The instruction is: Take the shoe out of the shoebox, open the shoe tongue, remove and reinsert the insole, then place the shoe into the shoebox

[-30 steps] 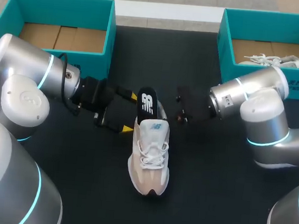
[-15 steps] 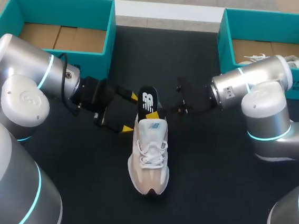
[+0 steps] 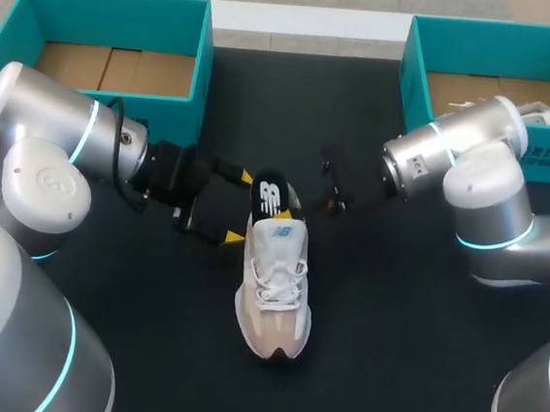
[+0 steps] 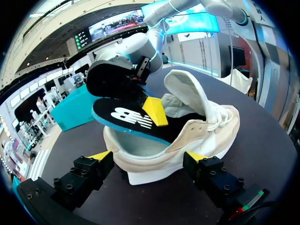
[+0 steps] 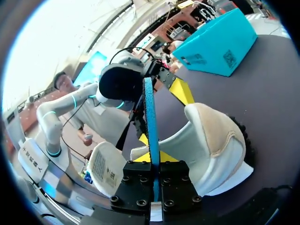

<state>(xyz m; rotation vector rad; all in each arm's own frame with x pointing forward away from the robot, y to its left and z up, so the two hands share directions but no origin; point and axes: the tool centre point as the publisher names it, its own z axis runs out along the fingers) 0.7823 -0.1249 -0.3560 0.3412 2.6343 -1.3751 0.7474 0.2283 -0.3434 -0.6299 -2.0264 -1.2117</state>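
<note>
One second on, the insole, pinched edge-on between the right fingers, sits lower in the heel of the shoe, which stands on the table beside the wide-open left fingers; reinsertion appears under way.

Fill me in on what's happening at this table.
The left gripper has its jaws open beside the heel end of the beige and white lace-up sneaker on the black table. The right gripper pinches the black foam insole with a blue underside. The insole's heel end stands up out of the sneaker's opening, the rest inside.
</note>
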